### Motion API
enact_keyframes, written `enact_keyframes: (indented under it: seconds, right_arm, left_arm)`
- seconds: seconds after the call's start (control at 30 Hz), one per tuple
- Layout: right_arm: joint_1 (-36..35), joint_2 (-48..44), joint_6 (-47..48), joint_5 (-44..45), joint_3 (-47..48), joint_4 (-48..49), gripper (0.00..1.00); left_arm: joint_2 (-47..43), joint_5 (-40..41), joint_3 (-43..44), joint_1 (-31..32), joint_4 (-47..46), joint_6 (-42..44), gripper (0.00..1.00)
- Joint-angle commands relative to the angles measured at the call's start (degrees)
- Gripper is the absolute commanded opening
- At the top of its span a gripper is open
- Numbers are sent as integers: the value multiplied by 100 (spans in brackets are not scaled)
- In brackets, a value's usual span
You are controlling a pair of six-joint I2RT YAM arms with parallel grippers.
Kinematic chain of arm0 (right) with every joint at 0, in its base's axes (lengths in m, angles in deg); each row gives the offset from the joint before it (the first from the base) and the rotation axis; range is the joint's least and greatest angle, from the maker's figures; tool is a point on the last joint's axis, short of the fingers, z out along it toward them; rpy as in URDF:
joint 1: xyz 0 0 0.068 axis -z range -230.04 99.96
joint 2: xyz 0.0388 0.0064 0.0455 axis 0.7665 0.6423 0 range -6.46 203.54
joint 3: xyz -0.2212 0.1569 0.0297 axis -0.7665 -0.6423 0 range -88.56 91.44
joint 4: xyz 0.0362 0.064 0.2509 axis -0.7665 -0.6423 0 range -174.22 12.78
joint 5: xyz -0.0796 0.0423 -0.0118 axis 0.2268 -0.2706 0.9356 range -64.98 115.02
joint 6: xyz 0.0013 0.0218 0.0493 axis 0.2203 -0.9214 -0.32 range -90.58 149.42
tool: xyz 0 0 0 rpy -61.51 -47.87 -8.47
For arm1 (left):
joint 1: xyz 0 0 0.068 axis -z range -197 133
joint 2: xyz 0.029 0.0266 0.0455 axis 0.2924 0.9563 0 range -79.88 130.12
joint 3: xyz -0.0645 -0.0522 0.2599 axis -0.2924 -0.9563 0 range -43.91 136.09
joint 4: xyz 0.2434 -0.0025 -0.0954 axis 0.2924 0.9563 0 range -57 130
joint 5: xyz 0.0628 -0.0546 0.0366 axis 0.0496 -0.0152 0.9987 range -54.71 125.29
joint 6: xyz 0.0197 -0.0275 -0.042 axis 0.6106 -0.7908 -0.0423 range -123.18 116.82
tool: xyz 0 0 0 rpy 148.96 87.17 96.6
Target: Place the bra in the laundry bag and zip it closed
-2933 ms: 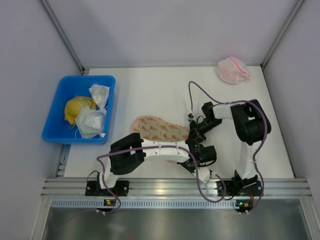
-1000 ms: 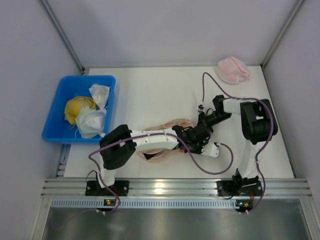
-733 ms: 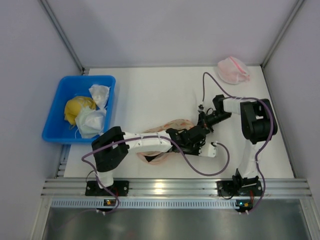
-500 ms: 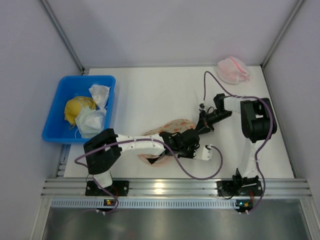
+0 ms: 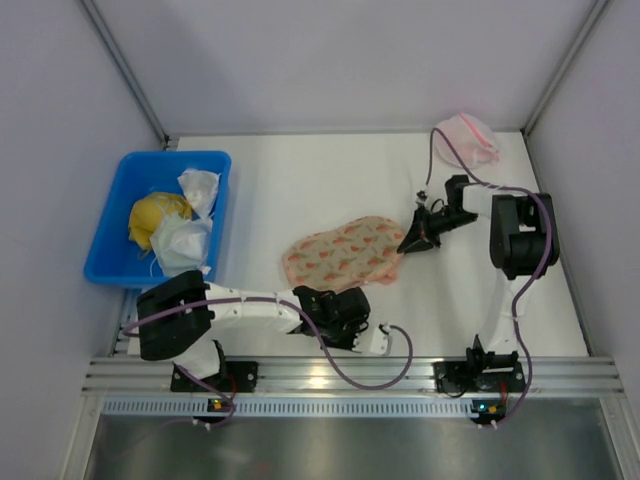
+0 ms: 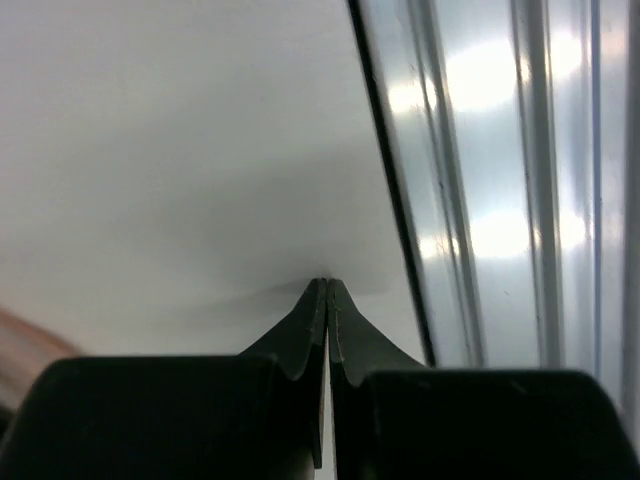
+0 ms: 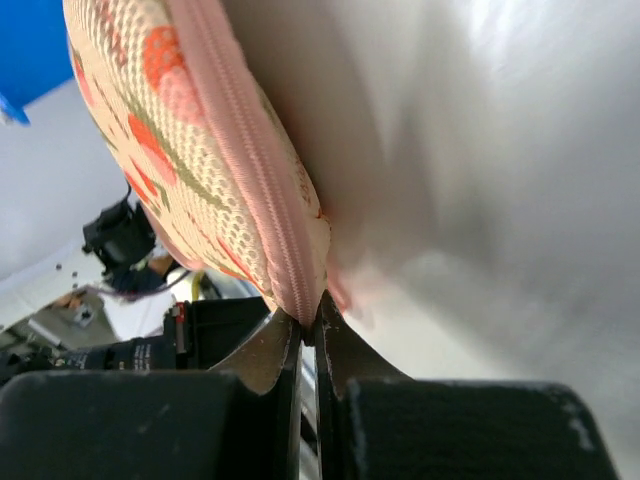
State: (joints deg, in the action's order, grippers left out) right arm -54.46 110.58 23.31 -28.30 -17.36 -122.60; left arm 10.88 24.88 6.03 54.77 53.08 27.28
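Observation:
The laundry bag (image 5: 345, 252), a peach-beige mesh pouch with red-orange marks, lies flat in the middle of the table. My right gripper (image 5: 409, 244) is at its right end, shut on the pink zipper edge (image 7: 262, 190). In the right wrist view the closed fingertips (image 7: 308, 325) pinch that edge. My left gripper (image 5: 352, 330) is shut and empty, tips down on bare table near the front edge, apart from the bag. Its closed tips (image 6: 327, 285) show in the left wrist view. No bra is in view.
A blue bin (image 5: 112, 235) at the left holds a yellow cloth lump (image 5: 155, 218) and white cloth bundles (image 5: 186, 243). A pink-and-white mesh bundle (image 5: 466, 140) lies at the back right. The metal rail (image 5: 320, 375) runs along the front edge, just beyond the left gripper (image 6: 480, 200).
My left arm has drawn back from the bag to the front edge of the table. The bag, bunched before, now lies flat. My right gripper has shifted right and back with the bag's end.

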Motion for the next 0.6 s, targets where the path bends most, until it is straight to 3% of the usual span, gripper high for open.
enact_keyframes:
  seconds: [0.0, 0.3, 0.4, 0.57]
  right_arm:
    - [258, -5, 66, 243, 333, 522, 0]
    - [258, 56, 267, 217, 473, 321, 0]
    - [240, 65, 478, 234, 509, 92, 0]
    - [214, 109, 1399, 471, 631, -513, 0]
  left_arm:
    - [-339, -374, -326, 83, 550, -216, 0]
    - [-542, -224, -318, 74, 550, -444, 0]
    - [-700, -267, 7, -13, 646, -707, 11]
    - [-902, -725, 911, -1119, 673, -1261, 31]
